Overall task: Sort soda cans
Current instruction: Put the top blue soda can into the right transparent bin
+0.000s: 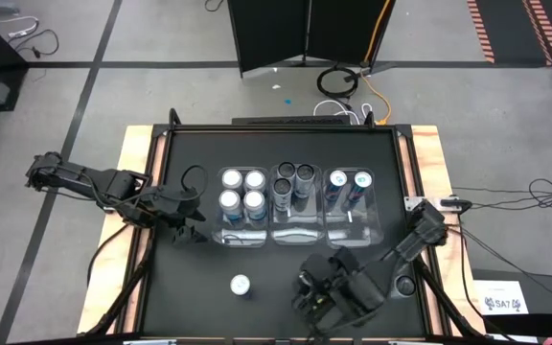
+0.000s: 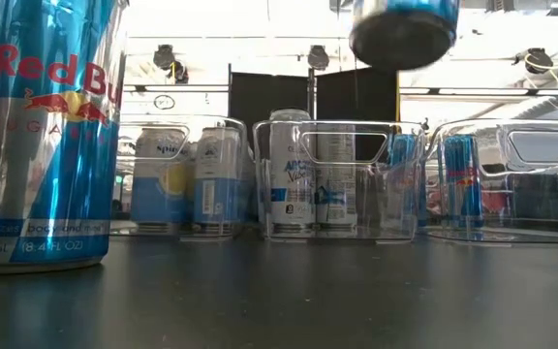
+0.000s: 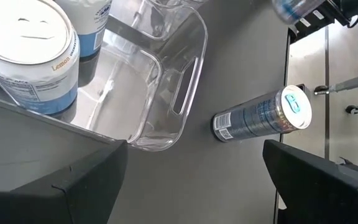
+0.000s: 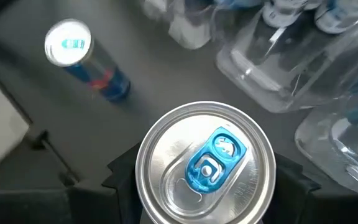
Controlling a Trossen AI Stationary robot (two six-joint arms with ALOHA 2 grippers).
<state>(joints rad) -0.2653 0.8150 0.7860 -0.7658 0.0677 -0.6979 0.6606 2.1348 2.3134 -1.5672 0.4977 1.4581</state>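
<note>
My right gripper [image 1: 326, 287] hangs over the table's near right part, shut on a silver-topped soda can with a blue tab [image 4: 207, 165]. In the low view that can's dark bottom [image 2: 403, 29] is high above the table. A second blue soda can [image 1: 241, 285] stands loose on its base near the front edge; it also fills the low view's left side [image 2: 46, 136]. My left gripper [image 1: 188, 228] waits open beside the left bin's near left corner, touching nothing. My right gripper pinches the can between its two fingers, one on each side of the can's wall just below the top rim [image 4: 143, 186]. The fingers come from above, slanting down. The can hangs upright, top up, lifted clear of the table.
Three clear bins stand side by side mid-table: the left bin [image 1: 228, 235] holds several white-topped cans, the middle bin [image 1: 297, 228] three dark cans, the right bin [image 1: 372, 225] two blue cans. Bare black table lies in front of the bins.
</note>
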